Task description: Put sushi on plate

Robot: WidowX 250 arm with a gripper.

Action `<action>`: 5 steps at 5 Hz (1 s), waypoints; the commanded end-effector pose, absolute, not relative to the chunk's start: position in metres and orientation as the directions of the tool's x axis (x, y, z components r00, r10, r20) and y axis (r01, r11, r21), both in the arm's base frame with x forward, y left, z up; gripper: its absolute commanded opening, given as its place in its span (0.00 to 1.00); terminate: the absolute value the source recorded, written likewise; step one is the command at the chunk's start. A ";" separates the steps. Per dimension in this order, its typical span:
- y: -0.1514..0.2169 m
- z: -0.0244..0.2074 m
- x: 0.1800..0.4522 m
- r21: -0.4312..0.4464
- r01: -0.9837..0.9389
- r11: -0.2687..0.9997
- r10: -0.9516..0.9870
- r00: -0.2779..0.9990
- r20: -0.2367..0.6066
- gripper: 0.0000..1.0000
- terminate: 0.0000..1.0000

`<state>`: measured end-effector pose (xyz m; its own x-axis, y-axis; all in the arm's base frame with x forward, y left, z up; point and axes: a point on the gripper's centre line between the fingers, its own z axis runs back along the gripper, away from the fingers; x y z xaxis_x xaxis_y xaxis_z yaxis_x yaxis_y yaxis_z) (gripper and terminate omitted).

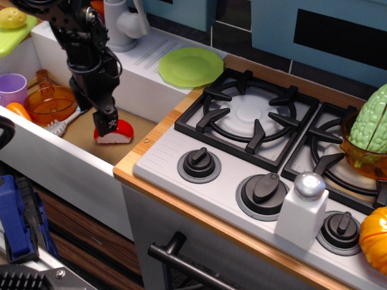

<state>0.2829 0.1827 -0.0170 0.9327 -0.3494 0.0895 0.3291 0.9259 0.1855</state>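
The sushi (pixel 115 132), a toy nigiri with a glossy red top on a white base, lies on the brown floor of the sink basin (pixel 134 128), close to the wooden counter edge. The claw (pixel 106 123) is down on its left end, the near finger overlapping the red top; the far finger is hidden behind, so whether the claw has closed on the piece or only straddles it cannot be told from this view. The arm comes in steeply from above and behind, which looks like the natural approach, given the basin walls on either side. Just behind and left of the claw lie a white pasta server (pixel 57 126), an amber glass bowl (pixel 48 103), a lilac cup (pixel 12 89) and a small orange toy (pixel 18 110), all clear of the grasp. The plate (pixel 190 66), light green with a scalloped rim, sits well to the right of the claw in this view and further back, up on the white ledge beside the stove burner (pixel 248 115). Judging from this, the sushi must be lifted over the basin wall before it travels across.
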 end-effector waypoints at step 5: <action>0.207 -0.062 0.301 0.058 0.444 0.894 -0.440 0.848 0.295 1.00 0.00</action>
